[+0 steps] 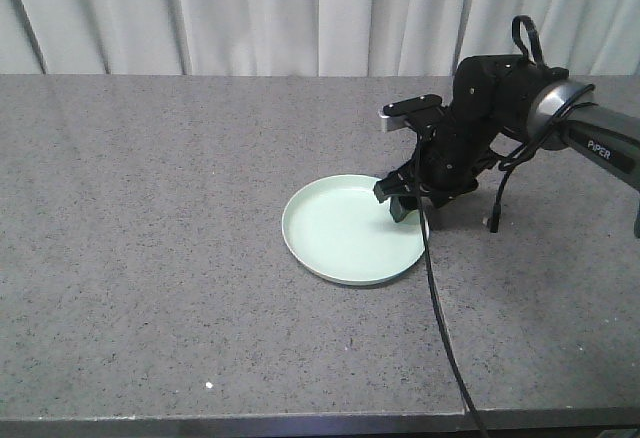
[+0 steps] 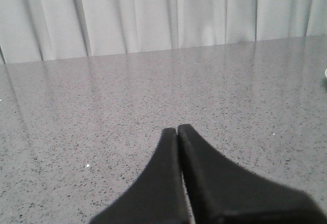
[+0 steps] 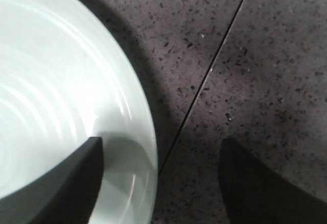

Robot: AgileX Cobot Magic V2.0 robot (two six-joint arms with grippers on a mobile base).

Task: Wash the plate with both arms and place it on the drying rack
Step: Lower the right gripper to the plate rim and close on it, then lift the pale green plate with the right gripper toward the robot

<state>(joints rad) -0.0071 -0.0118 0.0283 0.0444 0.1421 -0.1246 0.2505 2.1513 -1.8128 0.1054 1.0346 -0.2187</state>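
One plate (image 1: 352,230) is lying flat on the grey tabletop (image 1: 150,208), right of centre. The right gripper (image 1: 400,203) is holding its jaws wide open astride the plate's rim, gripping nothing. The left gripper (image 2: 177,130) is keeping its jaws pressed together, empty, above the tabletop.

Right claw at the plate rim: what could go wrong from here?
1. The open right claw straddles the plate at its low rim; closing may push the plate along the counter instead of pinching it.
2. The black cable lies beside that rim, between the fingers, and could get caught.
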